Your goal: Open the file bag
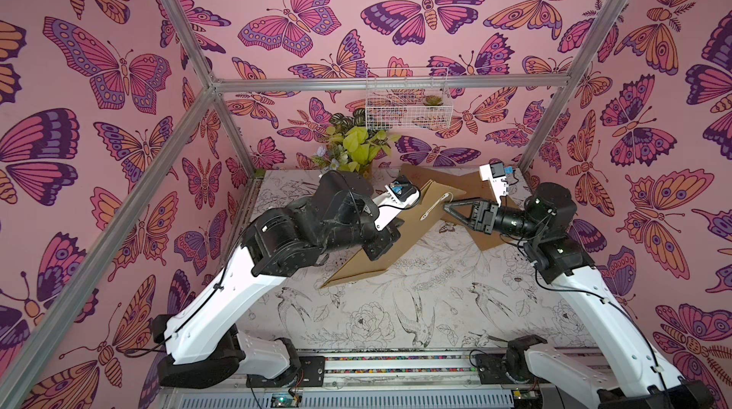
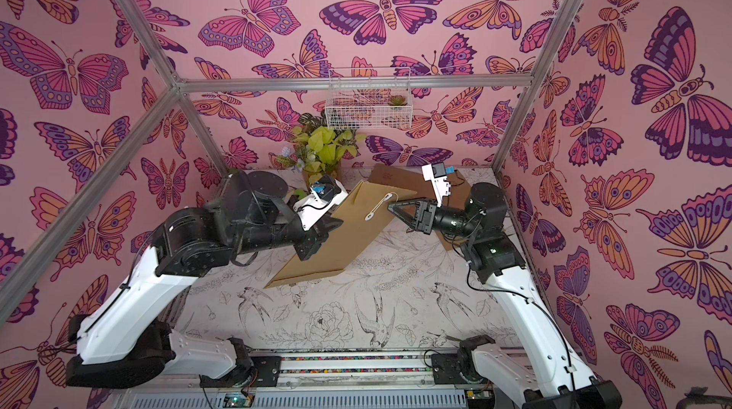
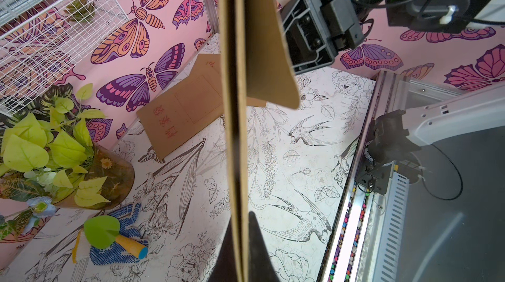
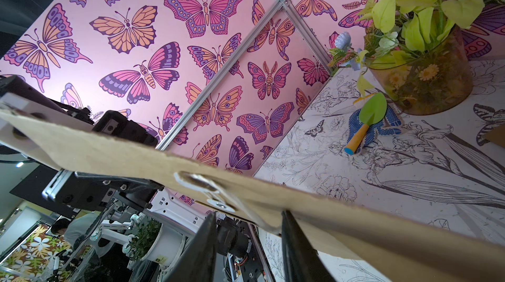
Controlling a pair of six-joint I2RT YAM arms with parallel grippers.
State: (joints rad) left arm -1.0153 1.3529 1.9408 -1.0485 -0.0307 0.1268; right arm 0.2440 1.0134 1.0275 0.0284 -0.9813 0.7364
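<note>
While the left gripper (image 3: 241,222) clamped fully onto the file bag's (image 2: 348,240) edge, the right gripper (image 4: 247,213) stood partly open at its flap (image 3: 269,54)
The right fingers (image 4: 296,242) straddled the flap's rounded tip, with one close against it, though I could not tell if they touched. In both top views the brown bag hung slanted between the arms above the table (image 1: 396,324), its white string closure (image 2: 379,207) facing up. The right wrist view showed the closure's two discs (image 4: 203,182) close up. The left wrist view showed the flap lifted off the body, and a second brown envelope (image 3: 180,119) with red print lying flat by the back wall
</note>
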